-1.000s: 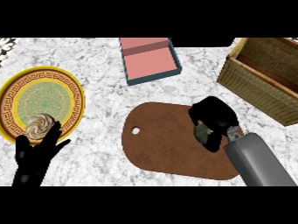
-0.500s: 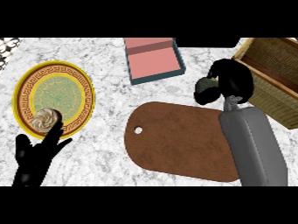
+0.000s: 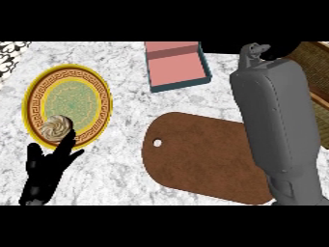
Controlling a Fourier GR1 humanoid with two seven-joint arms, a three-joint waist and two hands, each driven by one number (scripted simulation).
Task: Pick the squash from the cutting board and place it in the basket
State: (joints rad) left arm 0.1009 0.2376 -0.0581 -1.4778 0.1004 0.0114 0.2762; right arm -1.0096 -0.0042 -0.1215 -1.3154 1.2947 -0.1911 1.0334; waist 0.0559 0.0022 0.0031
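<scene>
White-and-grey marbled counter (image 3: 124, 164) carries every item under inspection. At its centre lies an oval brown wooden cutting board (image 3: 195, 161) with a small hole near its left end; its visible surface is bare. A woven wicker basket (image 3: 327, 91) sits at the right edge, largely masked by the raised grey right forearm (image 3: 277, 120). Only a small part of the right hand (image 3: 252, 50) shows at the top of that forearm, beside the basket; I cannot tell how its fingers stand. The squash is not visible anywhere. In my judgement it is either hidden in that hand or already in the basket.

Left hand (image 3: 46, 166) rests with fingers spread at the lower left, its fingertips just touching the rim of a round yellow-and-green patterned plate (image 3: 67, 103), which holds a swirled beige pastry (image 3: 56, 128). A teal box with pink interior (image 3: 175, 65) stands behind the board.

Risk noted: should the squash be released over the basket's rim rather than its hollow, it could fall to the counter. The forearm hides this clearance.
</scene>
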